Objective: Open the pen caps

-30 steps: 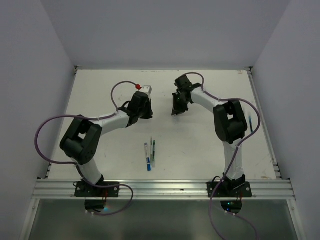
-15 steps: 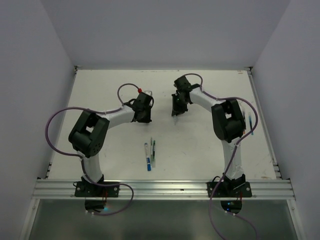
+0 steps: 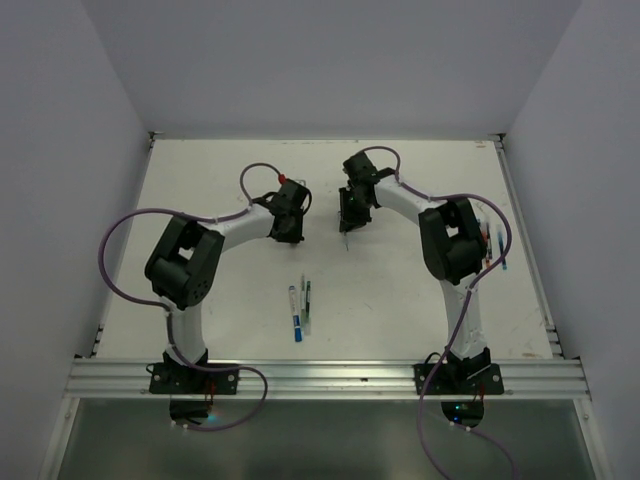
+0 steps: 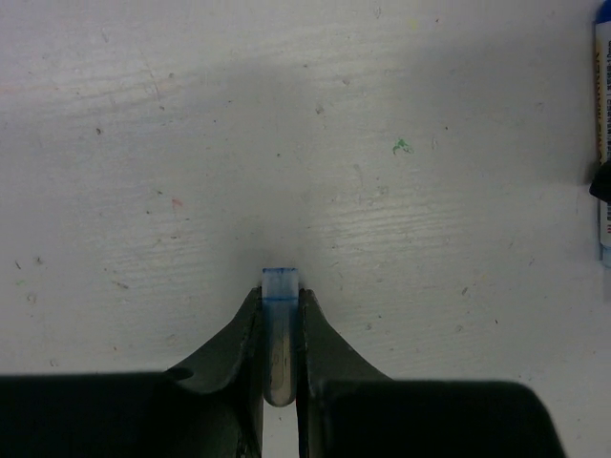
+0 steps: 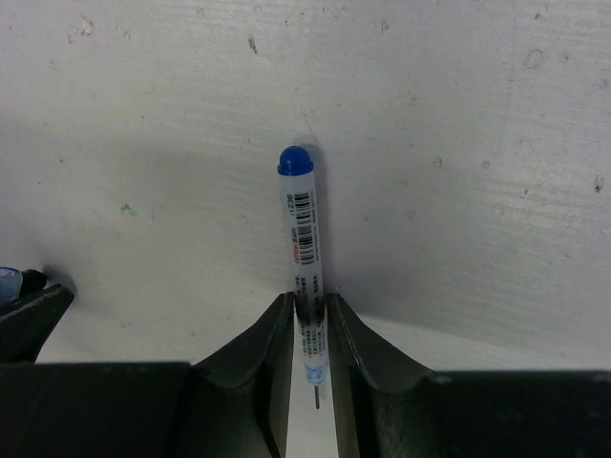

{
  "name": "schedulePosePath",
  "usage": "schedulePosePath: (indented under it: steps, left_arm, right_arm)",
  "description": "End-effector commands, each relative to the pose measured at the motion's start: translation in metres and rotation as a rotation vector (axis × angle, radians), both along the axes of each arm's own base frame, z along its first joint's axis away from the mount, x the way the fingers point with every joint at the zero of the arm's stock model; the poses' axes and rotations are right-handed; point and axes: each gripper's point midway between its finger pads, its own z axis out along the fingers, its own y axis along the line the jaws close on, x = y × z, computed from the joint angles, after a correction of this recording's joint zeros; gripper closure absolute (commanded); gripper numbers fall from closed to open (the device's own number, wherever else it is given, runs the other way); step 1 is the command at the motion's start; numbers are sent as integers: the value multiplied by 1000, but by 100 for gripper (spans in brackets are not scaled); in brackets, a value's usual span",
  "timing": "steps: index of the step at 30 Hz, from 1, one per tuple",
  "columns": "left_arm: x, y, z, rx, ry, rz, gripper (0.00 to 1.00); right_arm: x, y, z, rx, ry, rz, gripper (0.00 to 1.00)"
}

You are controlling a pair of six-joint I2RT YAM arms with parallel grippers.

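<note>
Clear plastic with a blue tint at its end, the pen cap (image 4: 281,334) is sitting pinched between the closed fingers of the left gripper (image 4: 281,298). Its tip is poking just past the fingertips, low over the white tabletop (image 4: 143,143); I cannot tell whether it is touching. The right gripper (image 5: 307,305) is clamping a pen (image 5: 303,229) near its writing end. The blue rounded plug is pointing away from the wrist, and the fine nib is showing bare in the gap behind the fingers.

In the overhead view both grippers are hanging in the far half of the tabletop, about midway between the left and right edges, facing each other, near but apart. That arrangement looks deliberate. Each is gripping one part across its width, so a pull along the pen's line can separate them, and this cap is reading as already off.

The cap is looking short, tubular and translucent. The pen is showing a white barrel with a barcode label.

More pens (image 3: 300,305) are lying side by side toward the near edge, near its middle; their caps are too small to judge.
</note>
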Motion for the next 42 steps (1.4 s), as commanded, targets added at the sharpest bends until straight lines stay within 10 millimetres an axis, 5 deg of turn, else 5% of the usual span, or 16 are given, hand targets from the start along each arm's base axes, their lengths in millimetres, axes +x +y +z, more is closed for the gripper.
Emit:
schedulePosePath:
  steps: [1, 18, 29, 33, 36, 38, 42]
  left_arm:
    - [-1, 0, -9, 15, 39, -6, 91]
    - [-3, 5, -27, 30, 59, 0, 69]
    - [-6, 10, -34, 29, 68, 7, 66]
    - [-3, 12, -29, 31, 54, 12, 63]
    - [3, 11, -18, 19, 23, 12, 59]
    - [9, 10, -4, 9, -13, 13, 58]
    - [23, 11, 31, 2, -101, 28, 49]
  right_arm:
    - [9, 2, 0, -14, -23, -12, 75]
    - [7, 3, 0, -4, -18, -12, 73]
    - [4, 4, -1, 0, -16, -9, 72]
    - [4, 5, -1, 1, -15, -5, 69]
    - [7, 6, 3, 6, -29, -1, 56]
    - [8, 7, 8, 11, -44, 4, 47]
    - [14, 7, 22, 8, -84, 2, 44]
